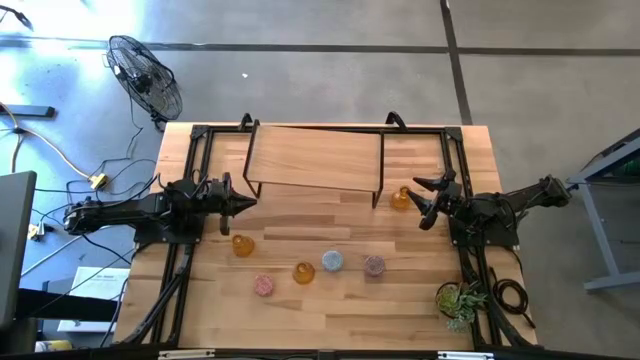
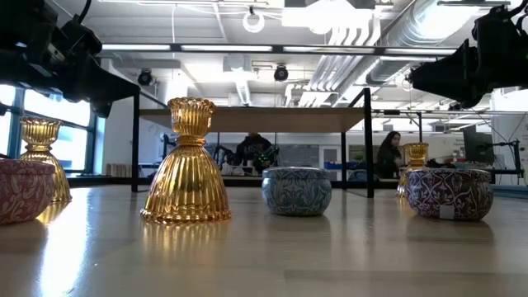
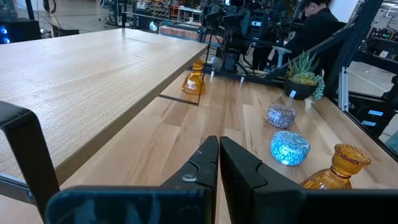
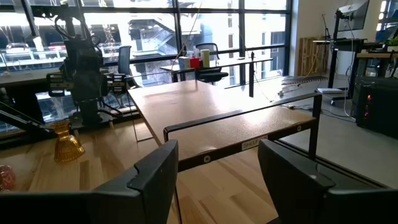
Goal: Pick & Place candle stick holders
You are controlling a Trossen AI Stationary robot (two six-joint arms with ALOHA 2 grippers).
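Left gripper (image 1: 243, 203) found left of the raised wooden shelf (image 1: 313, 155), fingers pressed together, empty. Amber holder (image 1: 242, 245) just in front of it; pink (image 1: 264, 285), amber (image 1: 304, 272), blue (image 1: 332, 262) and mauve (image 1: 373, 265) in a loose row before the shelf, seemingly awaiting pickup. Third amber holder (image 1: 400, 198) at the shelf's right foot. Right gripper (image 1: 424, 199) beside it, fingers wide, likely readied to grasp.
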